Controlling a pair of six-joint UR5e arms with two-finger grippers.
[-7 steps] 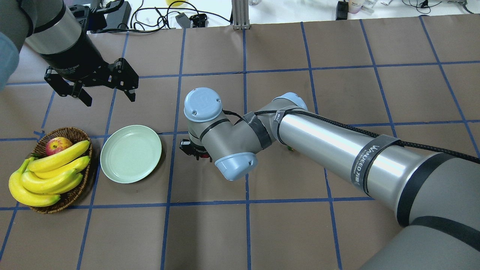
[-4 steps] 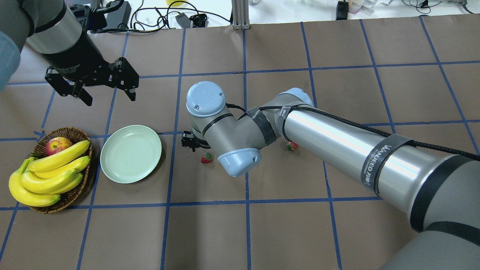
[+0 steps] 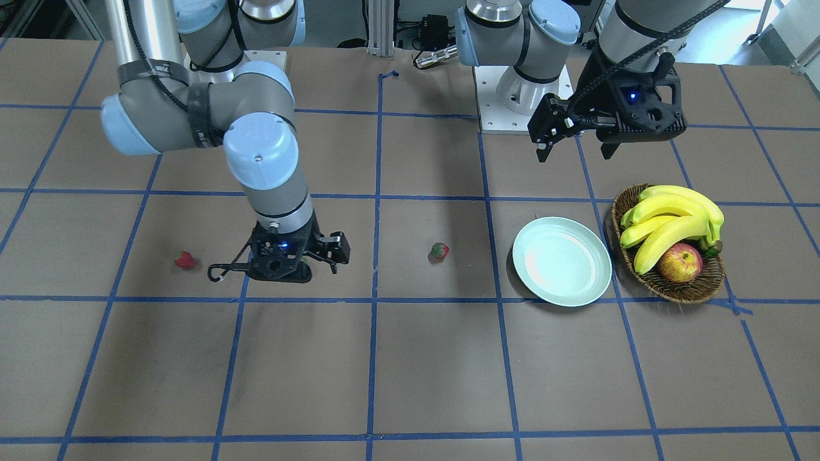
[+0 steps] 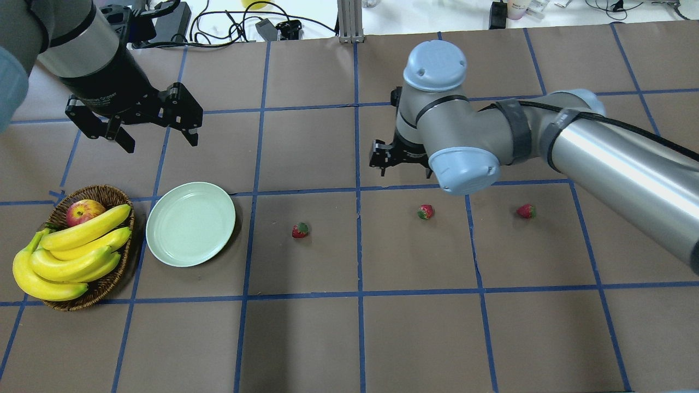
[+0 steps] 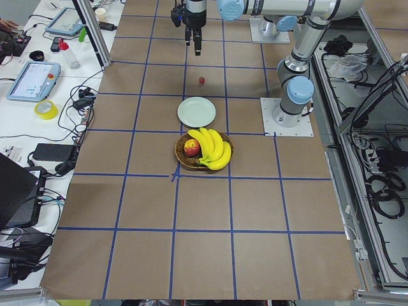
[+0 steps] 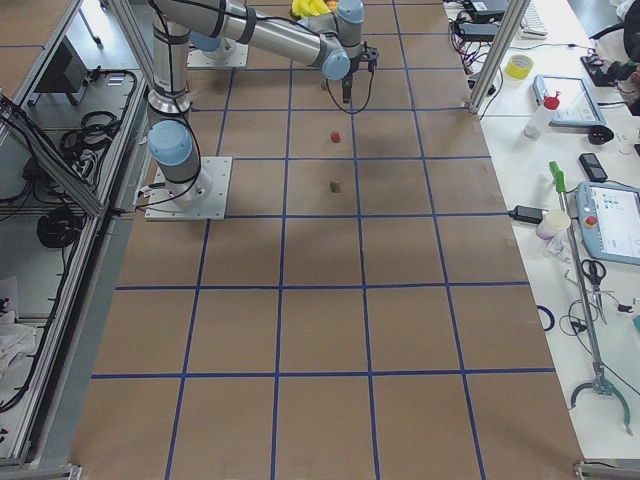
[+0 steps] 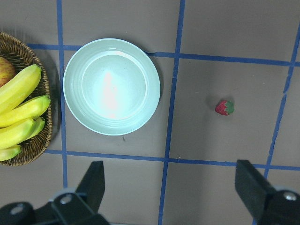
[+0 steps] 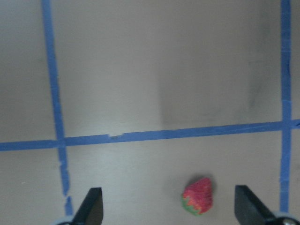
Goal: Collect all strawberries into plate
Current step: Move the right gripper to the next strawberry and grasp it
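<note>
Three strawberries lie on the brown table: one [image 4: 300,230] right of the plate [image 4: 190,224], a middle one [image 4: 425,212], and a far right one [image 4: 526,210]. The pale green plate holds nothing. My right gripper [image 4: 404,164] hangs open just beyond the middle strawberry, which shows low in the right wrist view as a strawberry [image 8: 198,195] between the open fingers [image 8: 91,208]. My left gripper [image 4: 160,143] hovers open and empty beyond the plate; the left wrist view shows the plate [image 7: 111,86] and the nearest strawberry [image 7: 224,107].
A wicker basket [image 4: 112,281] with bananas [image 4: 71,254] and an apple [image 4: 84,211] stands left of the plate. Cables and boxes [image 4: 229,24] lie past the table's far edge. Blue tape lines grid the table.
My right arm has swung away from the plate, to the right and farther out, leaving one strawberry on the table beside the plate. The left arm has stayed still.
</note>
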